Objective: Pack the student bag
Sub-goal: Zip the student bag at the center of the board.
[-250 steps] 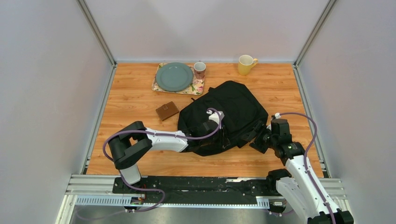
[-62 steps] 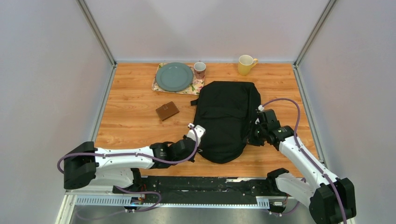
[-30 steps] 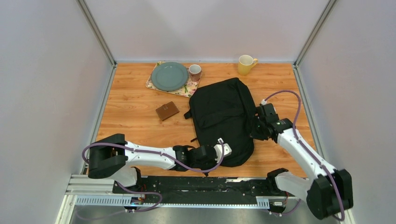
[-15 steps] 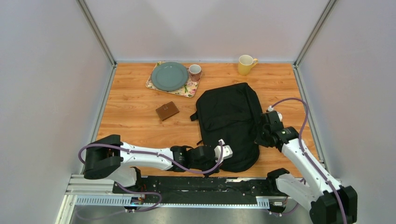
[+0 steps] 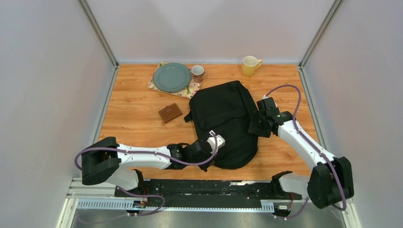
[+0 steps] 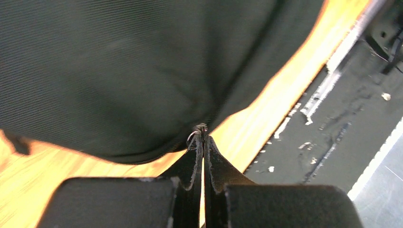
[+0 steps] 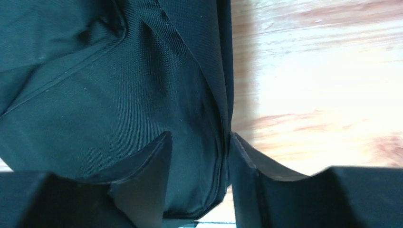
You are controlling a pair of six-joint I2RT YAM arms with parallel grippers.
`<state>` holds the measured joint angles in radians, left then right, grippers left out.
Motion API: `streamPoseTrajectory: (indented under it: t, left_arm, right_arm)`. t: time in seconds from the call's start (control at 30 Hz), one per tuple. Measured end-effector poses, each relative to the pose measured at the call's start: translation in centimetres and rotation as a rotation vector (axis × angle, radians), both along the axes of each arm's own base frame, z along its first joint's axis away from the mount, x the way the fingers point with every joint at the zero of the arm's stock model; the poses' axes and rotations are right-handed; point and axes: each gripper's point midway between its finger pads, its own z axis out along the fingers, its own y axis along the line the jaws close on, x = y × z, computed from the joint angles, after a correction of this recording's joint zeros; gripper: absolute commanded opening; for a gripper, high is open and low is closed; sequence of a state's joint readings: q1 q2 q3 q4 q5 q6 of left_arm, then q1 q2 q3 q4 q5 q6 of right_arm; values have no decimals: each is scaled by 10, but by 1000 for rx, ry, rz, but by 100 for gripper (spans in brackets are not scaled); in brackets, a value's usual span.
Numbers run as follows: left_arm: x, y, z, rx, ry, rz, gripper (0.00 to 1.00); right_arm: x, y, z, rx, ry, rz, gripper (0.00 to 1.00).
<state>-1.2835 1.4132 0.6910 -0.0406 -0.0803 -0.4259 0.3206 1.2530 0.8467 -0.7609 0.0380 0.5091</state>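
At tabletop (image 5: 133,128) centre: bag (image 5: 223,114), long axis far-to-near, rounded end toward the near edge | left tool (image 6: 201,135) pinched shut at bag's near-left rim, nearest that end | right tool (image 7: 199,137) jaws apart, astride bag's right edge | room: bare wood left; wall (image 5: 361,95) close right.

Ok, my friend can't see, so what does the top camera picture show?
A big black student bag lies on a wooden table; the robot's left gripper is shut at its near edge, the right gripper open around its right edge. Nearby sit a green plate, a cup, a yellow mug and a brown wallet.
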Motion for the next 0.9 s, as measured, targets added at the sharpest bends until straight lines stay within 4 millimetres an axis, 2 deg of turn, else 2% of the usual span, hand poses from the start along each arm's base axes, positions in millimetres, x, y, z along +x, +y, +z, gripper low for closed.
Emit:
streamPoseTrajectory:
  t: [0.07, 0.13, 0.17, 0.27, 0.33, 0.4, 0.53, 0.6, 0.7, 0.9]
  left_arm:
    - [9, 10, 0, -7, 5, 43, 0]
    - [13, 12, 5, -23, 5, 54, 0]
    - [12, 9, 7, -37, 5, 47, 0]
    - [7, 0, 16, -71, 19, 7, 0]
    - [5, -8, 24, -94, 24, -19, 0]
    - [4, -16, 32, -118, 23, -41, 0]
    - [3, -22, 39, -137, 18, -69, 0]
    - [3, -22, 39, -137, 16, -74, 0]
    - [3, -22, 39, -135, 13, -77, 0]
    - [2, -22, 39, -137, 14, -80, 0]
  right_arm:
    - [0, -6, 15, -7, -58, -30, 56]
    - [-6, -11, 37, 15, -132, -65, 61]
    - [-11, -12, 51, 42, -183, -81, 70]
    - [-33, -9, 74, 159, -281, -112, 74]
    - [-52, -2, 76, 253, -301, -115, 76]
    - [-71, 11, 71, 366, -276, -110, 76]
    - [-107, 34, 35, 508, -100, -118, 77]
    - [-117, 40, 25, 548, -38, -142, 77]
    - [-123, 50, 17, 617, 16, -175, 77]
    - [-121, 66, 0, 655, 134, -237, 77]
